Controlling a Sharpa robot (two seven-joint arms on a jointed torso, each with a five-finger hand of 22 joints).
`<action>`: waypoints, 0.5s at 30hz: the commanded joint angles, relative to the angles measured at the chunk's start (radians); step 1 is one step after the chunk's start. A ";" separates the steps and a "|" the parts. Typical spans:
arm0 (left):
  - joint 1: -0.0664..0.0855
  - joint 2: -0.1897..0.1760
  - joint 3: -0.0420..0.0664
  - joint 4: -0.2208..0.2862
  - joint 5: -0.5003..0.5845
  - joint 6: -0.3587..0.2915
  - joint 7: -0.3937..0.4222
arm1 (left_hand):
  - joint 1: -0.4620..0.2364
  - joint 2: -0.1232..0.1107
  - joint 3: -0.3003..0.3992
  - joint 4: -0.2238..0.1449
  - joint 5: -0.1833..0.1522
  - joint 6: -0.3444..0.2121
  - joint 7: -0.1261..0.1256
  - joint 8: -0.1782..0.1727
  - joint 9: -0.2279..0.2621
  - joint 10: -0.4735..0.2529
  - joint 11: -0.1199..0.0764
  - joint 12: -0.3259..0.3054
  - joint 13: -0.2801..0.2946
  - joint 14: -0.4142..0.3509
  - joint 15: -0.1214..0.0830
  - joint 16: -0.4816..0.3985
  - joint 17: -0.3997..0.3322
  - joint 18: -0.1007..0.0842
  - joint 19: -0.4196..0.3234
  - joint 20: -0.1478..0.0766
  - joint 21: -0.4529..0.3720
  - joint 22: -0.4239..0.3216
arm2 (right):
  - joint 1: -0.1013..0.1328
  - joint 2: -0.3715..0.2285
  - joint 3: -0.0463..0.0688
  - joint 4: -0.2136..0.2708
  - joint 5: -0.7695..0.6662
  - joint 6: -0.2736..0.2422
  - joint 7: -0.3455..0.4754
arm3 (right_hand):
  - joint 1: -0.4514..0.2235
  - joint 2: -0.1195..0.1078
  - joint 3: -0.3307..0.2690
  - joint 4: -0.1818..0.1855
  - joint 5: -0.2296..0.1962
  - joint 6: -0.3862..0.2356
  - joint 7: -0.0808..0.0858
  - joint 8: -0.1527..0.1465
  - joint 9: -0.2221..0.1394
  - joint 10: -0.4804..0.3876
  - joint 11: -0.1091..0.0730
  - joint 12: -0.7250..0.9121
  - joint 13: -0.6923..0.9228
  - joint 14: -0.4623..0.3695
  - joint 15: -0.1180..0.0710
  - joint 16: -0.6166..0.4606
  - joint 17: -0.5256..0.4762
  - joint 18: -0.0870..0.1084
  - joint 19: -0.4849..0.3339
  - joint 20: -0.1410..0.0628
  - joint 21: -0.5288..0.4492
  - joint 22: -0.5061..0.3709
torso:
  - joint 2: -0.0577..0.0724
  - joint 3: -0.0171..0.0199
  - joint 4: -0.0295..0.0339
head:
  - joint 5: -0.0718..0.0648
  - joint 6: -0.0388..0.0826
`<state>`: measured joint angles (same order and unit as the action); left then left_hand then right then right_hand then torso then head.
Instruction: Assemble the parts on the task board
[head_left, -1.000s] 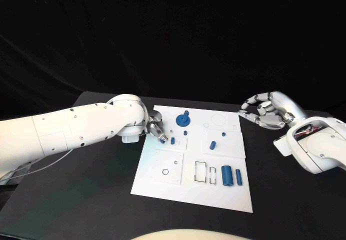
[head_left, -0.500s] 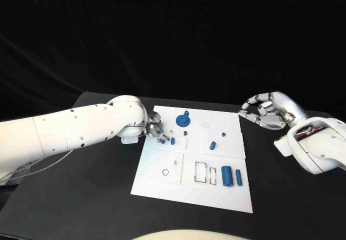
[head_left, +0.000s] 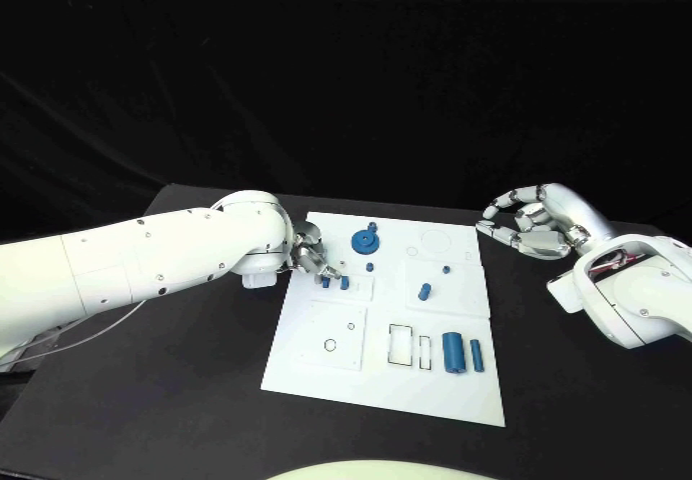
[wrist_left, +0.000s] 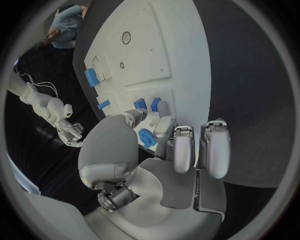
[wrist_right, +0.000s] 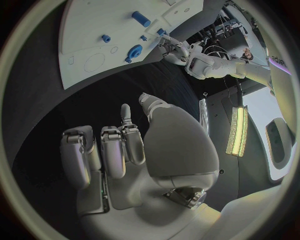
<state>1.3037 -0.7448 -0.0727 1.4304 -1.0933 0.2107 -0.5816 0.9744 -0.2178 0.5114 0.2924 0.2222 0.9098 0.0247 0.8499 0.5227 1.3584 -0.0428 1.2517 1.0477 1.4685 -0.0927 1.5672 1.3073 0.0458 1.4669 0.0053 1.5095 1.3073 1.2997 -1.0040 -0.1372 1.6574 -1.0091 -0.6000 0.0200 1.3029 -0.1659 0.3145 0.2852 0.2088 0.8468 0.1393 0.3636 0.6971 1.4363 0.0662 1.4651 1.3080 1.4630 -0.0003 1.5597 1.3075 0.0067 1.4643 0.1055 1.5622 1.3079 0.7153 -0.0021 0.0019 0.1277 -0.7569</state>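
Compared with the pictures from one second and half a second before, very little has changed: the left silver hand (head_left: 309, 260) has moved only slightly at the left edge of the white rectangular task board (head_left: 332, 372), and the two small blue block parts (head_left: 333, 282) under its fingertips lie almost in the same place as before. The right silver hand (head_left: 528, 225) has not moved; it hovers over the black desk (head_left: 173, 400) just beside the far right corner of the board, its fingers curled loosely and apart, with nothing in it. I judge from this that the left hand is making a fine adjustment of its grip or of one part, not a carry, so the task is not much further along. In the left wrist view the left hand's fingertips (wrist_left: 164, 126) come down close to the two small blocks, and a blue piece shows between the thumb and the fingers, but I cannot tell if the hand really pinches it or only touches it. The other parts are well apart from this hand: the round blue gear-like part (head_left: 366, 239) lies near the far edge, a short blue peg (head_left: 424, 291) in the middle, and two longer blue cylinders (head_left: 463, 352) at the near right, beside the empty rectangular outlines.
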 joint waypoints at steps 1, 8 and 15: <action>0.000 -0.006 0.005 0.006 0.069 -0.097 0.055 | -0.018 0.002 -0.015 0.001 -0.001 -0.004 0.004 -0.007 -0.001 -0.009 0.002 -0.012 -0.018 0.102 -0.004 0.004 0.263 -0.019 0.051 -0.005 0.000 0.147 | 0.000 0.001 0.000 -0.001 -0.007 -0.002 0.009 | -0.011 0.002 -0.004 0.002 -0.002 -0.008 0.001 0.004 0.001 -0.003 -0.004 -0.005 0.116 0.096 -0.007 -0.004 0.215 -0.003 0.098 -0.005 -0.003 0.254 | 0.000 0.0001 -0.0006 | -0.003 0.004; 0.000 -0.022 0.015 0.011 0.160 -0.256 0.150 | -0.081 0.006 -0.082 0.000 -0.001 -0.087 0.033 -0.048 -0.010 -0.125 0.027 -0.135 -0.185 0.102 0.015 0.004 0.263 -0.001 0.011 0.006 -0.047 0.064 | 0.000 0.000 0.000 -0.003 -0.007 -0.002 0.008 | -0.012 0.002 -0.004 0.002 -0.002 -0.008 0.001 0.004 0.001 -0.003 -0.004 -0.005 0.116 0.096 -0.007 -0.004 0.214 -0.003 0.097 -0.005 -0.004 0.253 | -0.001 0.0009 0.0016 | -0.008 0.010; 0.000 -0.023 0.016 0.030 0.120 -0.359 0.269 | 0.086 0.009 -0.136 0.005 0.007 -0.281 0.137 -0.113 -0.037 -0.455 0.126 -0.372 -0.437 -0.150 0.103 -0.342 -0.155 0.123 -0.351 0.091 -0.542 -0.596 | 0.000 -0.003 0.000 -0.004 -0.007 -0.002 0.009 | -0.012 0.002 -0.004 0.002 -0.002 -0.008 0.001 0.004 0.001 -0.003 -0.004 -0.005 0.116 0.096 -0.007 -0.004 0.214 -0.003 0.097 -0.005 -0.004 0.253 | -0.001 -0.0001 0.0023 | -0.023 0.015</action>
<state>1.3038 -0.7712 -0.0572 1.4536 -0.9724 -0.0521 -0.4198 1.0506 -0.2090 0.3779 0.2975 0.2269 0.6385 0.1556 0.7400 0.4868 0.9176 0.0791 0.8873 0.6166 1.3378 0.0066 1.2534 1.1738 0.1585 1.1429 0.0914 1.0046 0.7583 1.2997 -1.0065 -0.1372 1.6539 -1.0091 -0.6016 0.0205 1.3029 -0.1659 0.3145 0.2852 0.2088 0.8468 0.1393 0.3636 0.6969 1.4363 0.0662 1.4652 1.3078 1.4630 -0.0003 1.5597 1.3073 0.0067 1.4644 0.1056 1.5622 1.3076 0.7144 -0.0014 0.0035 0.1094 -0.7434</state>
